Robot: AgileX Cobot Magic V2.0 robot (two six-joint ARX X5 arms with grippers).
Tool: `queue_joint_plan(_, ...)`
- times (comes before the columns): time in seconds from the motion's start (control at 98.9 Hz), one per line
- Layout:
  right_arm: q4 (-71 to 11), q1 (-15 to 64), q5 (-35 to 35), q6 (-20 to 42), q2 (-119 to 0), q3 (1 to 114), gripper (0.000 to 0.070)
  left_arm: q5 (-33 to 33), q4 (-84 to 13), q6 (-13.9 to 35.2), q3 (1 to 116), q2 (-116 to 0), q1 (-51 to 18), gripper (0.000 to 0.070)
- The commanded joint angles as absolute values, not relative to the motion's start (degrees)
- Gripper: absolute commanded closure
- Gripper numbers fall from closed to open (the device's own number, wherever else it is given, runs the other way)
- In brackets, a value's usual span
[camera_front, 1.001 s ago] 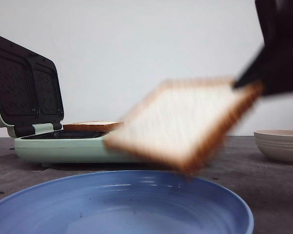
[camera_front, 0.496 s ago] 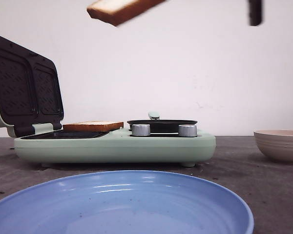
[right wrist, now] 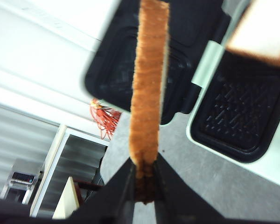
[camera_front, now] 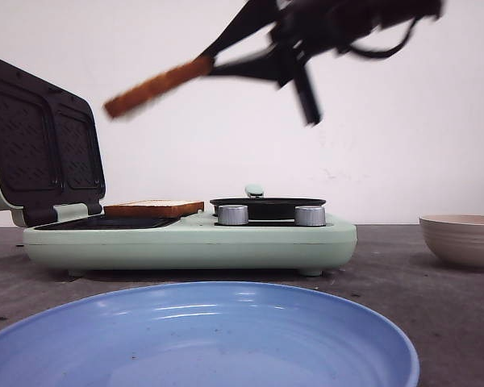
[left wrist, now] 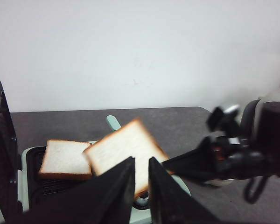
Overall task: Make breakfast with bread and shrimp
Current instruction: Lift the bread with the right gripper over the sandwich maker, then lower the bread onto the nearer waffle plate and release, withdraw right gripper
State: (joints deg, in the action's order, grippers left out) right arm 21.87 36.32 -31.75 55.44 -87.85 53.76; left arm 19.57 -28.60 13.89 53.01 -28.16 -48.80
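Right gripper (camera_front: pixel 212 64) is up high, arm stretched leftward, fingers pinched tight on the edge of a bread slice (camera_front: pixel 156 86). Left gripper (left wrist: pixel 141 179) has its fingers nearly together, holding nothing.

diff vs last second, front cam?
The right gripper, shut on a bread slice, lifted it from low over the blue plate, then swung it left, above the sandwich maker. Unchanged: the other slice on the maker, open lid, plate, bowl.

text: none legible | labels/brands: none | nums: none
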Motion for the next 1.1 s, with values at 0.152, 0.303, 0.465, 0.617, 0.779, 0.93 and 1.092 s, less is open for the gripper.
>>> queue_joint_plan(0.152,23.2,40.1,-27.9,58.8,-96.4,62.3,0.07,19.7,-27.0,12.9,53.6,-27.9,-49.3,0.07)
queue_joint_plan(0.303,23.2,41.4,-24.0,64.8,-99.9,64.2,0.07,19.7,-26.7,12.9,53.7,-26.8,-49.3,0.07)
queue_joint_plan(0.465,22.3,42.9,-20.7,67.1,-101.4,64.2,0.07,20.8,-26.5,12.0,53.7,-25.3,-49.3,0.07)
queue_joint_plan(0.617,22.2,43.6,-18.8,68.9,-101.8,64.2,0.07,21.3,-26.5,10.8,53.7,-24.5,-49.3,0.07)
queue_joint_plan(0.779,22.3,43.7,-18.0,71.9,-103.4,64.2,0.07,21.2,-26.5,10.8,53.7,-24.3,-49.3,0.07)
queue_joint_plan(0.93,22.3,43.7,-17.7,73.6,-105.4,64.2,0.07,20.9,-26.6,10.8,53.7,-24.3,-49.3,0.07)
queue_joint_plan(1.092,22.8,43.8,-17.5,75.0,-106.9,64.2,0.07,20.9,-26.6,10.8,53.7,-24.2,-49.3,0.07)
